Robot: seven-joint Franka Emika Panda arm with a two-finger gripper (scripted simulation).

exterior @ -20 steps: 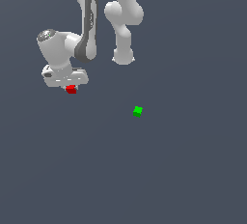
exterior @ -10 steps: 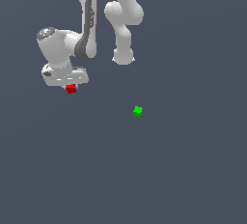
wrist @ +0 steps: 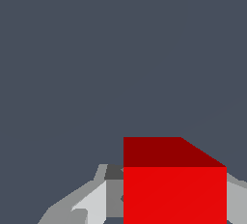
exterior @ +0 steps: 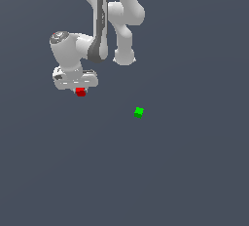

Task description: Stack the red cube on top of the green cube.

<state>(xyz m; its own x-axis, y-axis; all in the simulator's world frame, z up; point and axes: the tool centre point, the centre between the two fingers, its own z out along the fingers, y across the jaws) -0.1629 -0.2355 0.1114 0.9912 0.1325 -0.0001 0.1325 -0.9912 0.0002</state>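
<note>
In the exterior view the red cube (exterior: 80, 92) sits just under the white hand of my gripper (exterior: 80, 89), at that view's left. In the wrist view the red cube (wrist: 173, 189) fills the space between the grey fingers (wrist: 89, 206), and my gripper (wrist: 166, 213) is shut on it. The green cube (exterior: 139, 112) lies alone on the dark grey floor, apart from the red one, toward the exterior view's right and a little lower in that picture. The green cube does not show in the wrist view.
The white arm links (exterior: 121, 20) rise behind the gripper at the top of the exterior view. The dark grey floor (exterior: 146, 181) stretches around both cubes.
The gripper and the red cube have shifted together a little toward the exterior view's right, toward the green cube. The green cube has not moved.
</note>
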